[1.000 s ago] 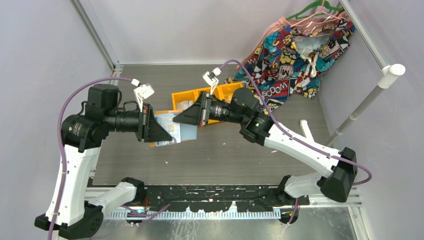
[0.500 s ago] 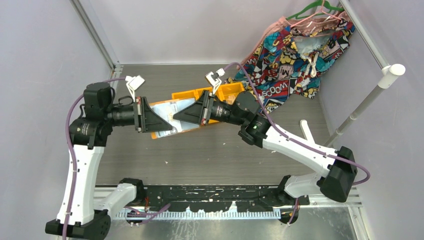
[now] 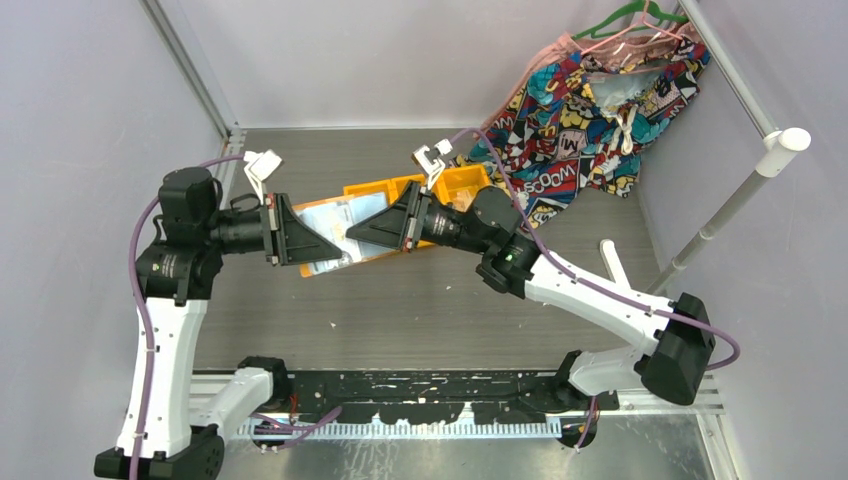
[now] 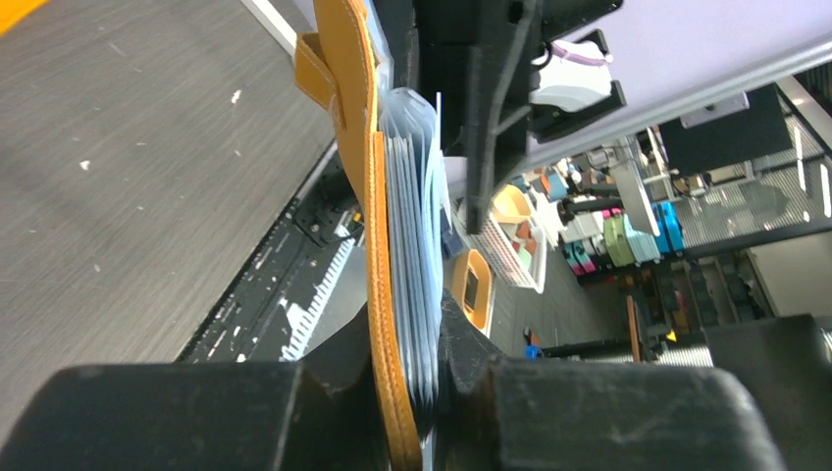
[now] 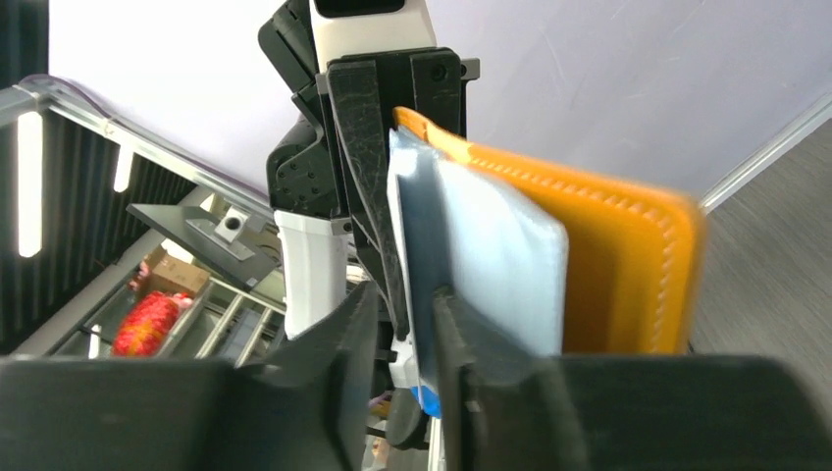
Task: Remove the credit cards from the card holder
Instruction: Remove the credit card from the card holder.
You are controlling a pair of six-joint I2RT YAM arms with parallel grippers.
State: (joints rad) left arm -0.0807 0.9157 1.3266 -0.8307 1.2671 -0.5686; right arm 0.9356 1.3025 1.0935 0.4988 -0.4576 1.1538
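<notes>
From above, the card holder (image 3: 340, 213) hangs in the air over the middle of the table (image 3: 400, 320), just near of the orange bin trays (image 3: 452, 182). The left pincer (image 3: 333, 252) comes at it from the left and the right pincer (image 3: 354, 236) from the right, tips almost meeting. Holding it off the table likely lets one arm steady it while the other works the pages. Bare table lies on the near side. On the far side the trays and the patterned clothing (image 3: 590, 100) crowd in, so pulling towards the near side looks freer.

The left wrist view shows the holder edge-on. Its orange cover (image 4: 378, 245) and the stack of pale blue pockets (image 4: 414, 196) are clenched together between the left pincer's jaws, with the small tab (image 4: 314, 69) at the free end. That grip at the one end leaves the pocket edges fanned and reachable from the other side. No credit cards can be picked out, so I judge they sit inside the pockets.

In the right wrist view, the right pincer's jaws stand only narrowly apart, with the edge of one pale sheet between them. Whether they pinch it or only straddle it, I cannot tell. The orange cover lies outside them to the right. The left pincer's black fingers are close behind the sheet, so there is little room to push in deeper.
</notes>
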